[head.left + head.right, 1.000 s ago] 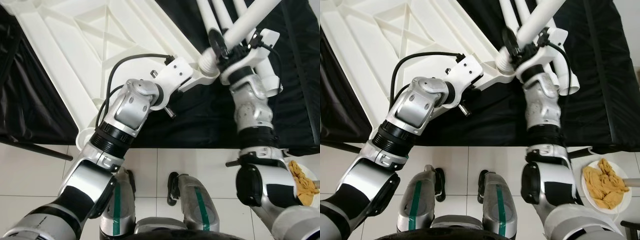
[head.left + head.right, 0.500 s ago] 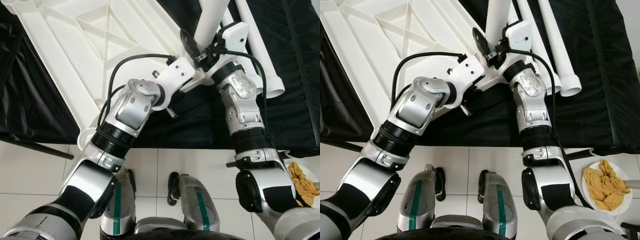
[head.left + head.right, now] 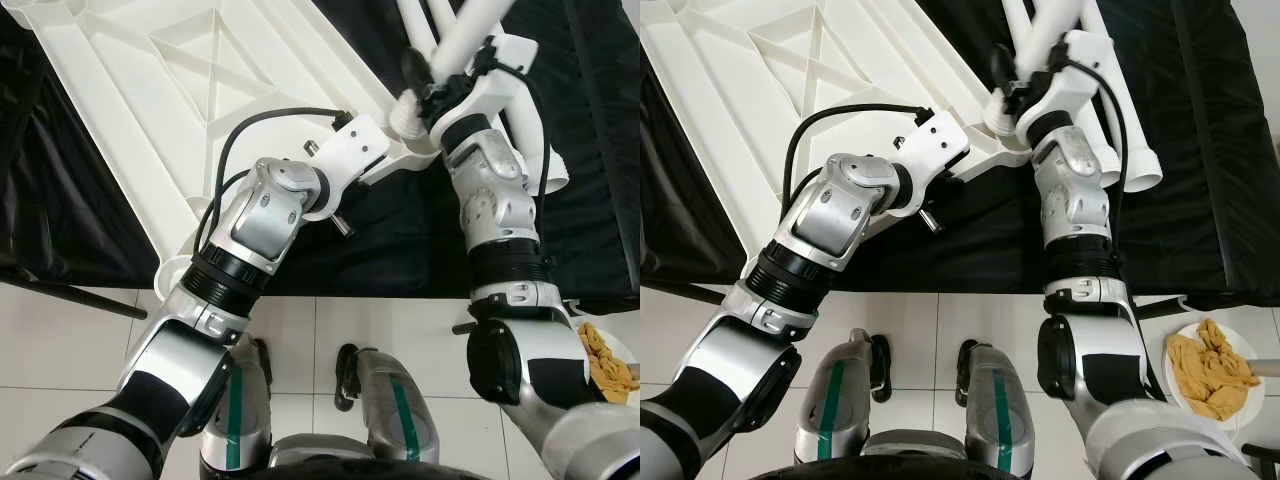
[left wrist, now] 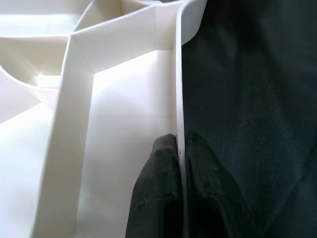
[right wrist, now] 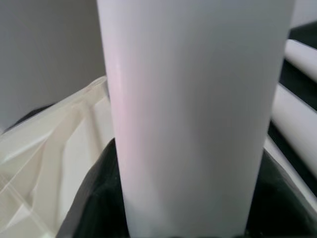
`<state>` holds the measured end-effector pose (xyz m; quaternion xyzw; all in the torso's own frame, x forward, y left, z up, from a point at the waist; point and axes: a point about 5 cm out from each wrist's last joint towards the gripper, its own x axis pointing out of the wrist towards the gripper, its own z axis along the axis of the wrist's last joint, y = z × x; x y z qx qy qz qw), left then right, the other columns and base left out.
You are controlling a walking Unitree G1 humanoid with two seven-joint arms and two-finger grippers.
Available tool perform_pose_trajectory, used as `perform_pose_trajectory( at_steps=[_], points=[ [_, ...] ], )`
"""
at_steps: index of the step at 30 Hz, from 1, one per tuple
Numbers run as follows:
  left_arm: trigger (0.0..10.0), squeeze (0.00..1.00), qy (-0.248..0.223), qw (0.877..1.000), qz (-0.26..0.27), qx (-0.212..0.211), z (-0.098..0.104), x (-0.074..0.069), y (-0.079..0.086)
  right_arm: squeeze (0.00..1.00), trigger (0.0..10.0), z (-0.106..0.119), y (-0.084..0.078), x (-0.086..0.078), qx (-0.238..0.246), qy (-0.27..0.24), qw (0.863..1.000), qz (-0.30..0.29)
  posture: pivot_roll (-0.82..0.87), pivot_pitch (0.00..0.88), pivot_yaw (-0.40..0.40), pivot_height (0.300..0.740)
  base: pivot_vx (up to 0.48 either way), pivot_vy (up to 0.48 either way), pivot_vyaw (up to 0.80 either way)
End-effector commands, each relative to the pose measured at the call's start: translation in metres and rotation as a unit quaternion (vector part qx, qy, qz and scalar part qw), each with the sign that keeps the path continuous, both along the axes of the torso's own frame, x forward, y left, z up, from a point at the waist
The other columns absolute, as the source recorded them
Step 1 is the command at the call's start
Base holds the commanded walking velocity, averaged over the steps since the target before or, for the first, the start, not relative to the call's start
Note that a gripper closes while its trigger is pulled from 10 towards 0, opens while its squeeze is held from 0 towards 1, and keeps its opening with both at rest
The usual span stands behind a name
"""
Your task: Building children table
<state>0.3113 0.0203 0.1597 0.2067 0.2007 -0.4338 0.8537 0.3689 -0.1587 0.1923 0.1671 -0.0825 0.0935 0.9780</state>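
So the right gripper (image 3: 428,82) has its black fingers wrapped round a white table leg (image 3: 470,35), gripped near its lower end, right at the corner socket (image 3: 408,118) of the upside-down white tabletop (image 3: 190,90). The leg leans away from that corner, up and to the robot's right, so I'd guess it isn't seated yet.

The left gripper (image 4: 181,198) has its two fingers nearly together, pinching the thin rim of the tabletop just beside the same corner, which keeps the slab from sliding on the black cloth (image 3: 400,230).

To do this bit well, I'd say stand the leg up until it lines up with the socket, then push straight along its axis while the left side braces. Pushing while it's tilted would probably jam it or skate the top.

Spare legs (image 3: 1120,120) lie past the corner.

The left wrist view shows the rim pinch up close, which the head views hide behind the wrist. The right wrist view shows the leg filling the grip. The head views give the tilt.
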Motion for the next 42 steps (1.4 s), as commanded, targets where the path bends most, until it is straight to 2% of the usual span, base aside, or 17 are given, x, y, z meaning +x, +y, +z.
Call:
perform_pose_trajectory(
  at_steps=[1,3,10,11,19,25,26,27,28,39,40,42],
  points=[
    [10.0,0.0,-0.014,0.999,0.042,0.012,-0.006,0.003,0.009,0.0,10.0,-0.01,-0.005,0.0,0.033,0.031,0.999,-0.005,0.08,0.104,-0.008,0.74,0.0,0.0,0.0],
    [10.0,0.0,-0.014,0.999,0.045,0.013,-0.007,0.004,0.012,0.0,10.0,-0.011,-0.006,-0.003,0.059,0.029,0.998,0.007,0.08,0.105,-0.006,0.74,0.0,0.0,0.0],
    [10.0,0.0,-0.012,0.999,0.047,0.016,-0.01,0.004,0.014,0.0,10.0,-0.014,-0.007,-0.008,0.073,0.029,0.997,0.014,0.08,0.105,-0.006,0.74,0.0,0.0,0.0],
    [10.0,1.0,-0.007,0.999,0.048,0.006,-0.01,0.003,0.014,0.0,10.0,-0.013,-0.007,-0.008,0.071,0.027,0.997,0.012,0.08,0.105,-0.006,0.74,0.0,0.0,0.0],
    [10.0,1.0,-0.009,0.999,0.041,-0.01,-0.006,0.002,0.013,0.0,10.0,-0.006,-0.011,-0.009,0.071,0.009,0.997,0.015,0.07,0.097,-0.011,0.74,0.0,0.0,0.0],
    [10.0,1.0,-0.021,0.999,0.046,0.006,-0.004,0.007,0.022,0.0,10.0,0.003,-0.015,-0.008,0.077,-0.002,0.997,0.018,0.07,0.088,-0.017,0.74,0.0,0.0,0.0],
    [10.0,0.94,-0.02,0.999,0.049,0.003,-0.003,0.009,0.023,0.0,10.0,0.004,-0.016,-0.008,0.077,-0.003,0.997,0.019,0.07,0.085,-0.018,0.74,0.0,0.0,0.0],
    [10.0,0.94,-0.02,0.999,0.049,0.003,-0.003,0.009,0.023,0.0,10.0,0.004,-0.016,-0.008,0.077,-0.003,0.997,0.019,0.07,0.085,-0.018,0.74,0.0,0.0,0.0],
    [10.0,0.0,-0.024,0.999,0.047,0.008,-0.002,0.01,0.022,0.0,10.0,0.005,-0.019,-0.008,0.074,-0.004,0.997,0.018,0.07,0.083,-0.018,0.74,0.0,0.0,0.0],
    [10.0,0.0,-0.019,0.999,0.033,0.004,-0.007,0.008,0.011,0.0,10.0,0.007,-0.024,-0.009,0.071,-0.007,0.997,0.012,0.06,0.07,-0.009,0.74,0.0,0.0,0.0],
    [2.7,0.0,-0.019,0.999,0.03,0.01,-0.01,0.007,0.01,0.0,10.0,0.007,-0.025,-0.009,0.07,-0.009,0.997,0.01,0.05,0.067,-0.008,0.74,0.0,0.0,0.0],
    [2.7,0.0,-0.019,0.999,0.028,0.014,-0.012,0.007,0.01,0.0,10.0,0.008,-0.025,-0.009,0.069,-0.01,0.997,0.01,0.05,0.067,-0.008,0.74,0.0,0.0,0.0]
  ],
)
